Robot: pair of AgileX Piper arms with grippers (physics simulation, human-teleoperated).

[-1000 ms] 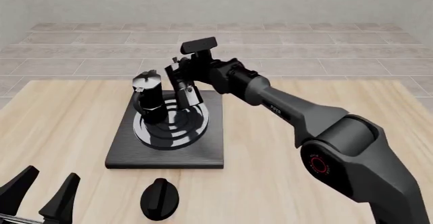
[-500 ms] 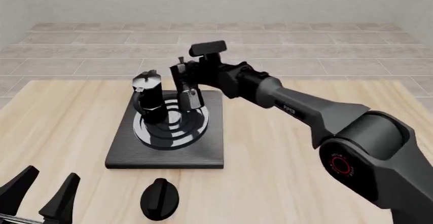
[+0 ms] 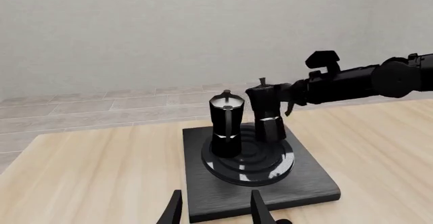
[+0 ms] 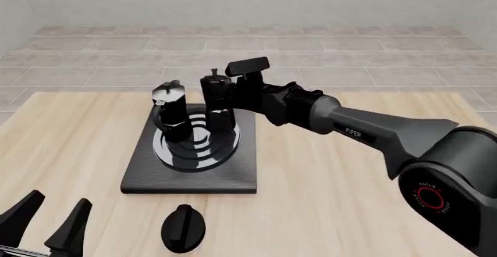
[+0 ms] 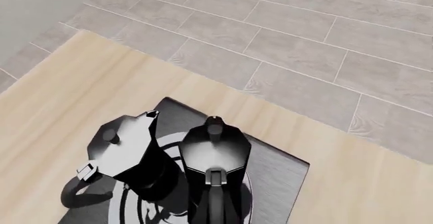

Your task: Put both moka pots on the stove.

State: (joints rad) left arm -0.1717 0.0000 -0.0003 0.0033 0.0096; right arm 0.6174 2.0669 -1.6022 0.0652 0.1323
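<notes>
Right hand [image 4: 233,97] grips the second black faceted moka pot [image 4: 216,103] by its handle side, tilted, still being lowered onto the flat black stove's [image 4: 190,178] ringed burner, just beside the first pot [image 4: 171,113]; release looks next. Left hand [image 4: 48,225] idle, spread.

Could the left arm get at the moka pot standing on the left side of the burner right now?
Probably yes. The left gripper waits open at the near table edge, and only the round knob and bare stove lie before the left moka pot; the right gripper is holding the other pot.
</notes>
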